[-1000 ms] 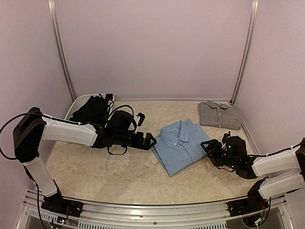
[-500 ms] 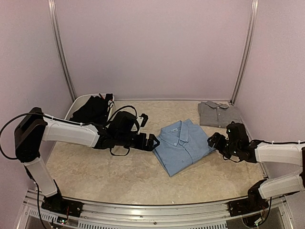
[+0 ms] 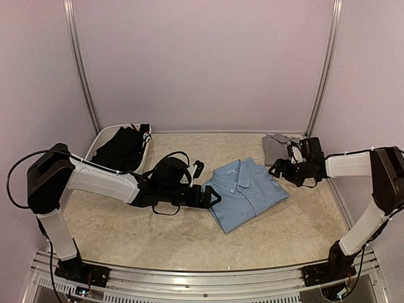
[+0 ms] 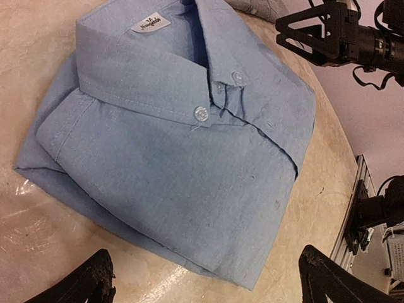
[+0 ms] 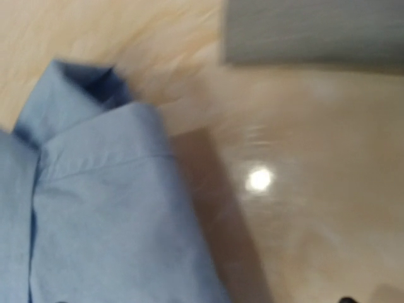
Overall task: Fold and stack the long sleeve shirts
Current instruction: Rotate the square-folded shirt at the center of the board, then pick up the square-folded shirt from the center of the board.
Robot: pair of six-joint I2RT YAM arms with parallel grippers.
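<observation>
Brought right gripper (image 3: pixel 278 170) almost straight back since a second ago, up to the far-right edge of the light blue shirt (image 3: pixel 246 192), just in front of the grey shirt (image 3: pixel 273 142). Pushed left gripper (image 3: pixel 214 197) rightward to the blue shirt's left edge. Shows both sets of jaws apart, holding nothing; left fingertips (image 4: pixel 101 278) straddle the near fold in the left wrist view. Finds light blue shirt folded, collar up, mid-table (image 3: pixel 158 233) between the grippers; grey shirt folded at far right; black shirt (image 3: pixel 120 148) bundled in white tub (image 3: pixel 95 140) far left. Probably handles light, soft and floppy, likely to sag and unfold if pinched at one spot, and may slide on the glossy top. Best taken low at opposite side edges, pinching all layers, lifted level.
</observation>
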